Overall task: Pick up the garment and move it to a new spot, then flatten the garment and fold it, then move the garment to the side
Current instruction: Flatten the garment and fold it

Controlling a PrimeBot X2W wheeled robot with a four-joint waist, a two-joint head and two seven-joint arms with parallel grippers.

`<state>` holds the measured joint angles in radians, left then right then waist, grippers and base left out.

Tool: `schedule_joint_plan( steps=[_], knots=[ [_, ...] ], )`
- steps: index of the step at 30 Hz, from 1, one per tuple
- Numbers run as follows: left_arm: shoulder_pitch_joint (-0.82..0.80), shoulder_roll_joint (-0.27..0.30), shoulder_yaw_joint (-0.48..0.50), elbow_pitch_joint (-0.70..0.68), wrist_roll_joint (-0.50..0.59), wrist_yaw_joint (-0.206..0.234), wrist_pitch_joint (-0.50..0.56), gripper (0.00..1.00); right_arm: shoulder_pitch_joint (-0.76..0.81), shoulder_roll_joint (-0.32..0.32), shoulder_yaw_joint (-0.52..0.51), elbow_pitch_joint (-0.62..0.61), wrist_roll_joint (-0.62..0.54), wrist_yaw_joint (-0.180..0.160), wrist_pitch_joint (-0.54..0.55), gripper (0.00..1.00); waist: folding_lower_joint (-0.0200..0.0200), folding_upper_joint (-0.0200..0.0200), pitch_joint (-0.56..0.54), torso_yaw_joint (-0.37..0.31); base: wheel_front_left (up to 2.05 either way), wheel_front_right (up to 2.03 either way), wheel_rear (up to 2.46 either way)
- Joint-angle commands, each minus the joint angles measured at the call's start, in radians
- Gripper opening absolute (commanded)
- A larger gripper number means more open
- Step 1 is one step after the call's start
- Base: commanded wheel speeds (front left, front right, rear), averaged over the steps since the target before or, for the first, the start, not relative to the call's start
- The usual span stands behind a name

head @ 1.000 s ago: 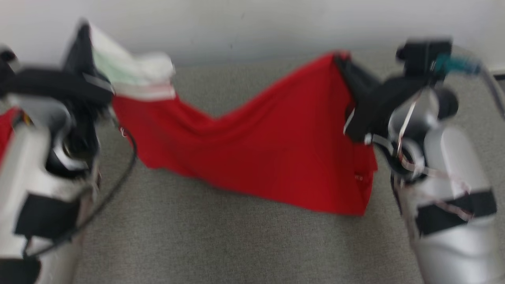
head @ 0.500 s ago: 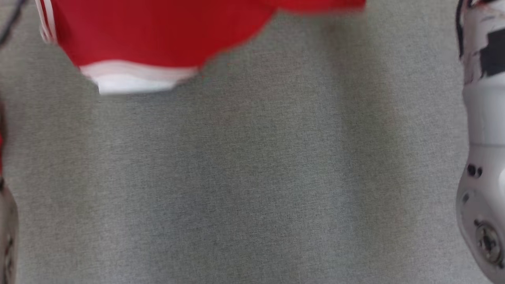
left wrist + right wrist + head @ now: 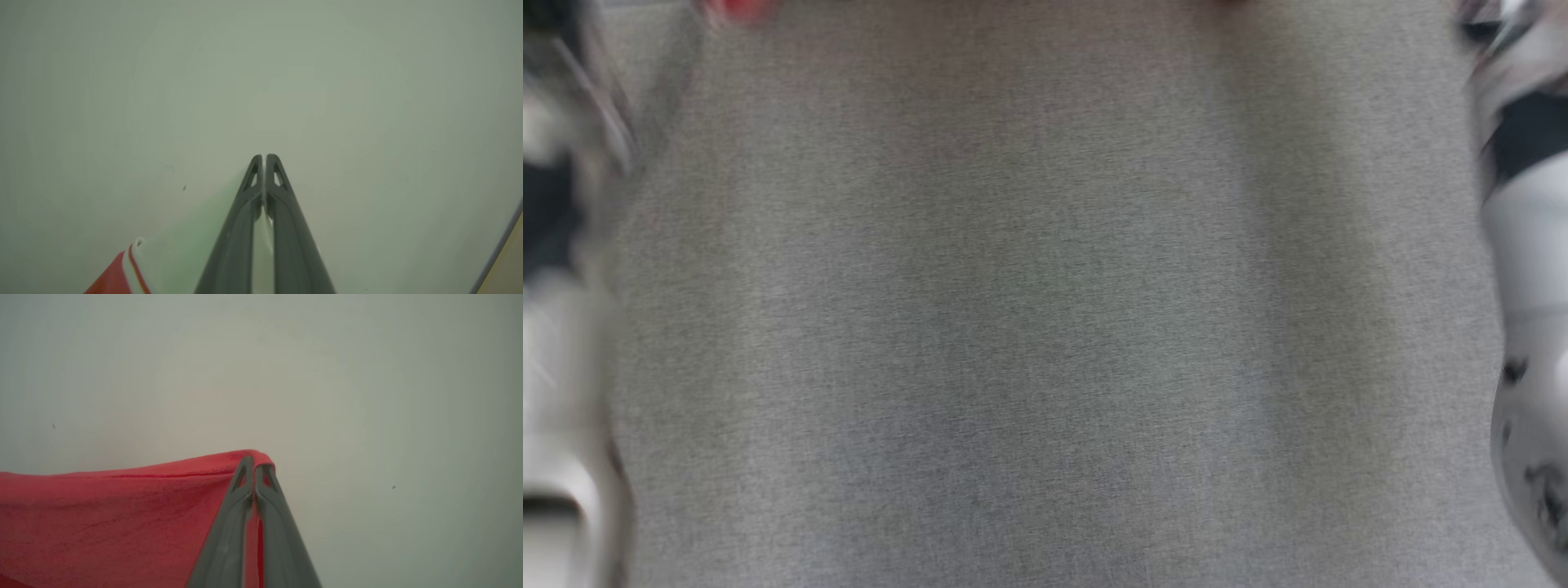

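Holding the soft red cloth garment up in front of the pale, smooth wall, I am pinching it at two places: my right gripper is clenched on a red corner, and my left gripper is clenched on the white band edged with a thin red stripe. I am judging that this carry is calling for level, well-spread arms, so the limp fabric is hanging taut between them and staying clear of the coarse grey woven surface below.
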<state>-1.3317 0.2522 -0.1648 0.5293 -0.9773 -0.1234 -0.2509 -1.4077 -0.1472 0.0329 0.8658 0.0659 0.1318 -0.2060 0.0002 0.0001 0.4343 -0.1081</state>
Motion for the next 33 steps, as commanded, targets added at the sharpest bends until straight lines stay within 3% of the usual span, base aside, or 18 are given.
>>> schedule_joint_plan(
  steps=[1, 7, 14, 21, 26, 33],
  knots=[
    [0.102, 0.001, 0.004, -0.003, -0.007, -0.004, -0.011, 0.00, 0.059, -0.021, 0.054, 0.018, -0.002, -0.002, -0.023, 0.00, -0.0002, -0.0001, -0.002, 0.012, 0.00, 0.00, 0.00],
    [0.384, -0.021, 0.068, -0.058, -0.020, -0.009, -0.016, 0.00, 0.210, -0.082, 0.169, 0.039, 0.047, -0.002, -0.053, 0.00, -0.0002, -0.0001, -0.059, 0.035, 0.00, 0.00, 0.00],
    [0.799, -0.108, 0.139, -0.211, -0.007, -0.007, -0.015, 0.00, 0.510, -0.132, 0.256, 0.001, 0.162, -0.002, -0.057, 0.00, -0.0002, -0.0001, -0.234, 0.064, 0.00, 0.00, 0.00],
    [1.118, -0.175, 0.148, -0.249, -0.003, -0.005, -0.015, 0.00, 0.774, -0.184, 0.305, 0.027, 0.233, -0.002, 0.064, 0.00, -0.0002, -0.0001, -0.407, 0.083, 0.00, 0.00, 0.00],
    [1.290, -0.195, 0.125, -0.332, -0.001, 0.028, -0.015, 0.00, 0.892, -0.203, 0.274, 0.023, 0.251, -0.002, 0.131, 0.00, -0.0002, -0.0001, -0.471, 0.086, 0.00, 0.00, 0.00],
    [1.461, -0.200, 0.058, -0.430, 0.025, 0.069, -0.015, 0.00, 1.032, -0.180, 0.126, -0.025, 0.241, -0.003, 0.232, 0.00, -0.0002, -0.0001, -0.516, 0.100, 0.00, 0.00, 0.00]
  ],
)
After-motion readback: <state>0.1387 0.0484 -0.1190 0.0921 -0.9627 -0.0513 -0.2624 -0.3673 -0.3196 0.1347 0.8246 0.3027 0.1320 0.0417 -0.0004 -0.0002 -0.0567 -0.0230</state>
